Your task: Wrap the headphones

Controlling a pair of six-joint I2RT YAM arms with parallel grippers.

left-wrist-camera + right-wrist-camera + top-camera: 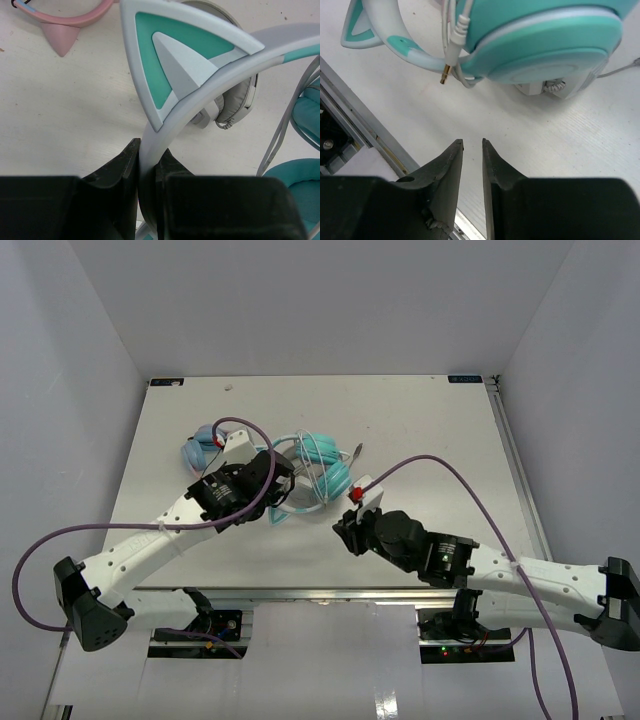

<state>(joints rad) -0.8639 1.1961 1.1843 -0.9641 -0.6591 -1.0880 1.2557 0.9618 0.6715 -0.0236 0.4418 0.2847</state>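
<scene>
The teal headphones (322, 466) are held up above mid-table, with turquoise ear cups (545, 45) and a pale headband with a cat-ear point (175, 55). My left gripper (279, 490) is shut on the headband (165, 125); in the left wrist view the band passes between the two fingers of this gripper (148, 148). The thin whitish cable (451, 20) hangs beside one ear cup, its metal plug (445, 75) free above the table. My right gripper (344, 530) hovers just in front of the headphones. In the right wrist view it (472, 142) is slightly open and empty, close below the plug.
Light-blue-and-pink headphones (200, 450) lie to the left, and their pink cat ear (62, 37) shows in the left wrist view. A grey-white ear cup (235, 100) sits behind the teal band. The table's metal front rail (360, 125) runs close to my right gripper.
</scene>
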